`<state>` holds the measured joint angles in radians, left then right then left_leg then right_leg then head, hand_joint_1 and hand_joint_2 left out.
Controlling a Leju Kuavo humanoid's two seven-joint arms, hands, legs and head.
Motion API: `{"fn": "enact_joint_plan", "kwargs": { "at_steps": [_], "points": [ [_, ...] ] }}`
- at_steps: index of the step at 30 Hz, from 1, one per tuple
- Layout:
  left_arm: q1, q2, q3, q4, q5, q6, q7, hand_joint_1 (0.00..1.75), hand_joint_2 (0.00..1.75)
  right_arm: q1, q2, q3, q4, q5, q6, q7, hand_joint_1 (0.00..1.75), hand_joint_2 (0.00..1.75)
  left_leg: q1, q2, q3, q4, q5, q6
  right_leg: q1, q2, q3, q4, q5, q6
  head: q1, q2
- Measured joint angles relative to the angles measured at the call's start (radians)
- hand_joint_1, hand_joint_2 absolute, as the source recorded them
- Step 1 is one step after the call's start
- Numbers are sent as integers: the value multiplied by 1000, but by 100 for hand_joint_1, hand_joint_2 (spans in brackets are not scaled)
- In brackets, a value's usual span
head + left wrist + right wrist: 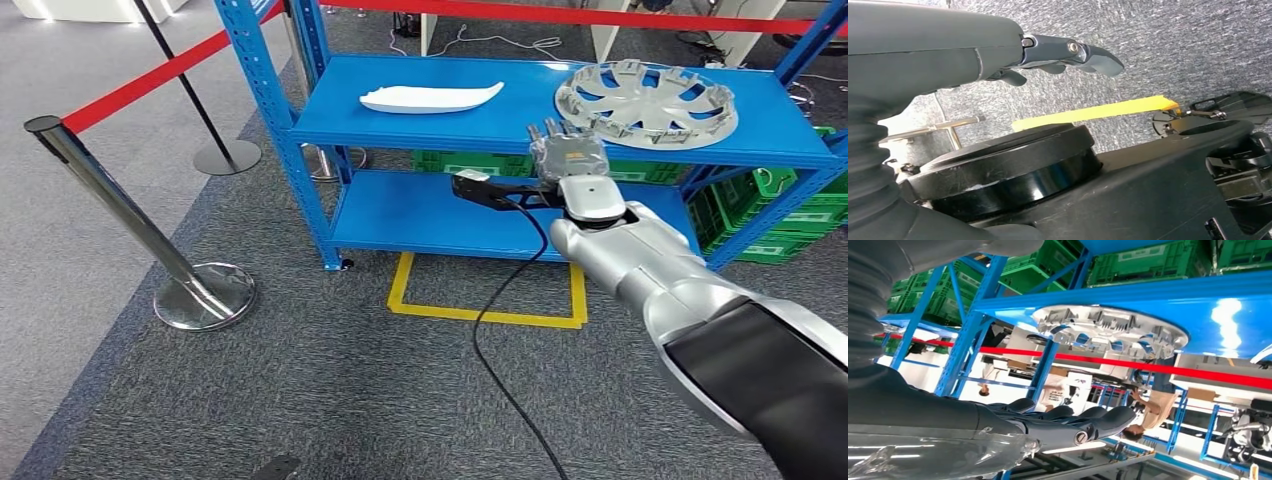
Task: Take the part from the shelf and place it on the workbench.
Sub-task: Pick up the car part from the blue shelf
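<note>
Two parts lie on the top board of the blue metal shelf (500,120) in our head view: a white, curved plastic panel (430,97) toward the left and a silver, round, spoked wheel cover (645,103) toward the right, its far right rim close to the shelf post. Our right hand (566,153) is raised at the shelf's front edge, just before the wheel cover's near rim; its back faces us, so we see only the fingertips standing up and slightly apart, and we cannot tell whether they touch the cover. A black cable (500,300) hangs from the wrist and runs off the bottom of the picture. Green plastic crates (790,215) behind the shelf are partly hidden by its posts and boards. A chrome stanchion (120,215) with red tape stands to the left, and yellow floor tape (485,312) marks a square under the shelf.

From our left wrist, the left hand (1048,55) hangs over grey carpet with its dark fingers (1098,57) lying close together and gently curved, holding nothing.

From our right wrist, the picture is turned over. The wheel cover (1110,332) sits on the blue board, its rim clear of the shelf post to its left. Our dark fingers (1088,420) reach out side by side, apart from it, with nothing between them. People in the background are too blurred to describe.
</note>
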<state>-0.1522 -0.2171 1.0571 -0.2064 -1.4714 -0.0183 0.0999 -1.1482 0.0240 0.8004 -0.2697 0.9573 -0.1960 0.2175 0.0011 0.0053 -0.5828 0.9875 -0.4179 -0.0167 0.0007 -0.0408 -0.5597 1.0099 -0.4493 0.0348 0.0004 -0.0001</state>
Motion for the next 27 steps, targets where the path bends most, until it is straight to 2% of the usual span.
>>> {"fn": "enact_joint_plan", "kwargs": {
  "at_steps": [5,10,16,21,27],
  "points": [
    [-1,-1,0,0,-6,1,0,0,175,-4,4,-8,0,26,-32,14,0,175,0,0,0,0,0,0,0,0,0,0,0,0,0,0],
    [-3,-2,0,0,-10,1,0,0,175,-1,0,-23,4,44,47,79,0,175,0,0,0,0,0,0,0,1,-1,0,0,0,0,0],
    [-5,-2,0,0,-16,1,2,0,175,2,-39,-49,16,50,108,152,0,175,0,0,0,0,0,1,0,1,-1,0,0,0,0,0],
    [-6,-1,0,0,-17,1,7,0,175,3,-66,-66,23,52,117,169,0,175,-1,1,0,0,0,1,-1,2,-2,0,1,0,0,0],
    [-9,-1,0,0,-19,0,8,0,175,3,-72,-75,27,63,122,175,0,175,0,1,0,0,0,1,-1,2,-2,0,1,1,0,0]
  ]
}}
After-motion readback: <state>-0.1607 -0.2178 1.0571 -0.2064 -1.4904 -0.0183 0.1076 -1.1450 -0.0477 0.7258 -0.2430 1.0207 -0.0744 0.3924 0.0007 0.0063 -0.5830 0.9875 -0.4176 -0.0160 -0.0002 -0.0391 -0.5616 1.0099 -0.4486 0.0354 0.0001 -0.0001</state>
